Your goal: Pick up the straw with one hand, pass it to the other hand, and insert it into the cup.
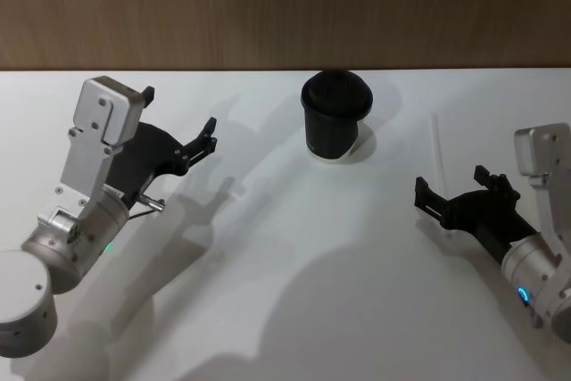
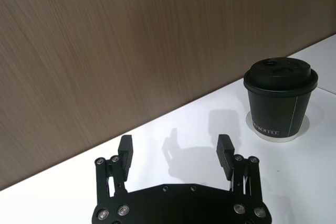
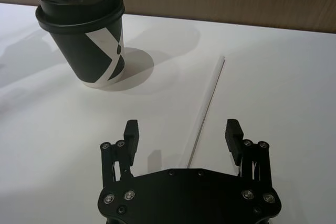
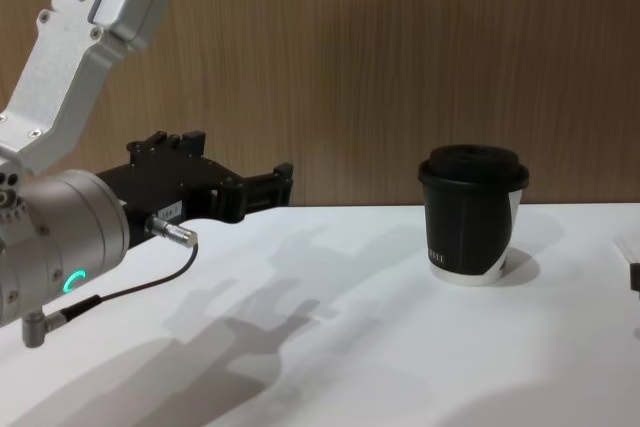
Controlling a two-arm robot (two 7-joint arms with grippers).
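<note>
The black lidded cup (image 1: 335, 118) stands upright at the back middle of the white table; it also appears in the chest view (image 4: 470, 212) and in both wrist views (image 2: 278, 98) (image 3: 86, 30). The thin white straw (image 1: 439, 144) lies flat on the table to the right of the cup. My right gripper (image 1: 451, 180) is open just in front of the straw's near end. In the right wrist view the straw (image 3: 210, 95) runs away from the gap of that open gripper (image 3: 182, 128). My left gripper (image 1: 181, 111) hovers open at the left, holding nothing (image 2: 175, 142) (image 4: 245, 162).
A wooden wall (image 1: 285, 6) closes off the table's far edge just behind the cup. A thin dark cable with a metal plug (image 4: 170, 232) hangs by the left wrist. Bare white tabletop (image 1: 294, 247) spreads between the two arms.
</note>
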